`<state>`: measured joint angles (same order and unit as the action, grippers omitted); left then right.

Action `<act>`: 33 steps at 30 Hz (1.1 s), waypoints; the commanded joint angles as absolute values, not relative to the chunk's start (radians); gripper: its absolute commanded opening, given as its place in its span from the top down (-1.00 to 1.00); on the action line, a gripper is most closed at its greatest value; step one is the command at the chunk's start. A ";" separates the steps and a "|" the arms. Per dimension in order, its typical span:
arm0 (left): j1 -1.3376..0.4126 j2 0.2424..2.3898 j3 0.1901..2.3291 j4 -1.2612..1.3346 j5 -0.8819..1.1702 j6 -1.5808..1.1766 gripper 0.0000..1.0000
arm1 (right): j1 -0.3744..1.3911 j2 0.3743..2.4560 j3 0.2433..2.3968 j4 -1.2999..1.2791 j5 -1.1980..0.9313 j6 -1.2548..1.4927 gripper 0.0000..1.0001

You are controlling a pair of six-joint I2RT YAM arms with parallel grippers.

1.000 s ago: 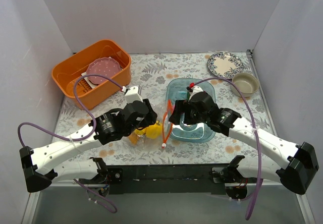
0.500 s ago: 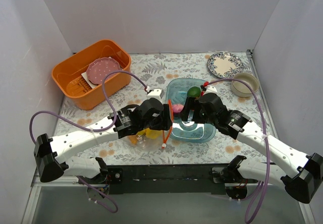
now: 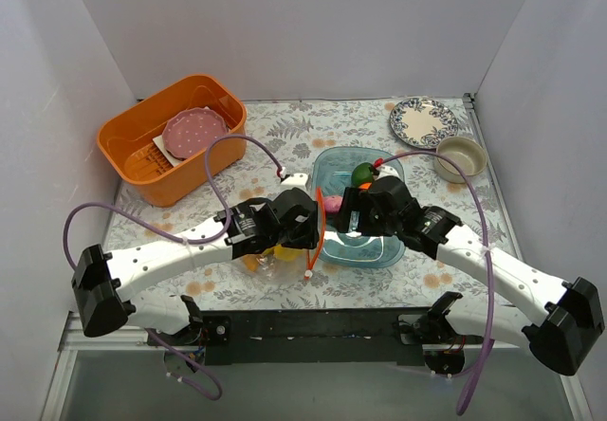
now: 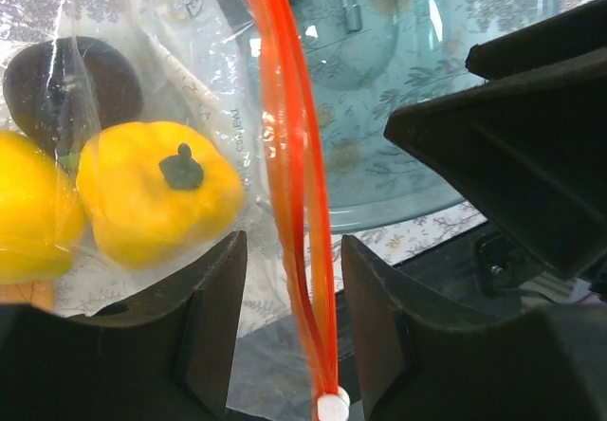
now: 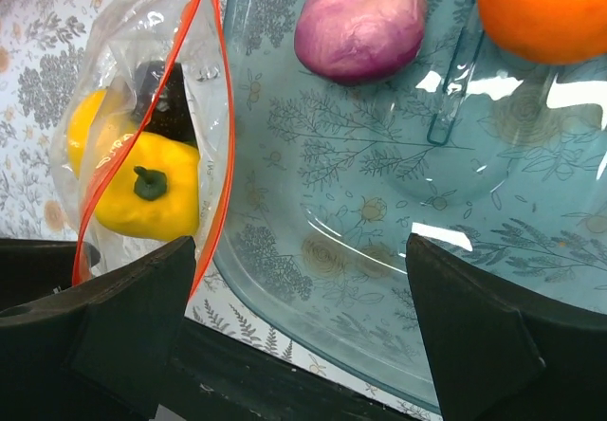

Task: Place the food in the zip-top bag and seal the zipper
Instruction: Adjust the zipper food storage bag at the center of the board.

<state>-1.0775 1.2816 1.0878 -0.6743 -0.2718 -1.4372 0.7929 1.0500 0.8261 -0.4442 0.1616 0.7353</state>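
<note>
Plain pale walls (image 3: 303, 23) closed the table in on three sides under soft, even light. A leaf-and-flower cloth (image 3: 285, 132) covered the tabletop. An orange basket (image 3: 180, 186) stood at the far left, with a patterned plate (image 3: 422, 120) and a beige bowl (image 3: 461, 155) at the far right.

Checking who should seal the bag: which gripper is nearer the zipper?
Left. The left gripper has its fingers either side of the zipper; the right gripper hangs open over the blue tray, beside the zipper.

Floral table (image 3: 285, 135): orange basket (image 3: 128, 151), blue tray (image 3: 334, 163), zip-top bag (image 5: 119, 61), plate (image 3: 422, 120), bowl (image 3: 461, 157).
</note>
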 commanded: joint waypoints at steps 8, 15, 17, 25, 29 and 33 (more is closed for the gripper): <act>-1.086 1.332 1.150 -0.733 -0.365 -1.466 0.52 | 0.790 1.130 0.779 -0.260 0.022 0.752 -0.88; -1.086 1.321 1.146 -0.747 -0.380 -1.473 0.84 | 0.790 1.212 0.762 -0.146 -0.095 0.769 -0.49; -1.086 1.315 1.141 -0.750 -0.387 -1.479 0.88 | 0.790 1.232 0.761 -0.135 -0.104 0.773 -0.39; -1.086 1.282 1.137 -0.758 -0.422 -1.502 0.93 | 0.790 1.255 0.747 -0.063 -0.147 0.776 0.41; -1.085 1.264 1.126 -0.761 -0.433 -1.514 1.00 | 0.790 1.266 0.758 -0.040 -0.196 0.772 0.82; -1.085 1.235 1.117 -0.773 -0.454 -1.525 1.00 | 0.790 1.267 0.799 -0.044 -0.209 0.752 0.97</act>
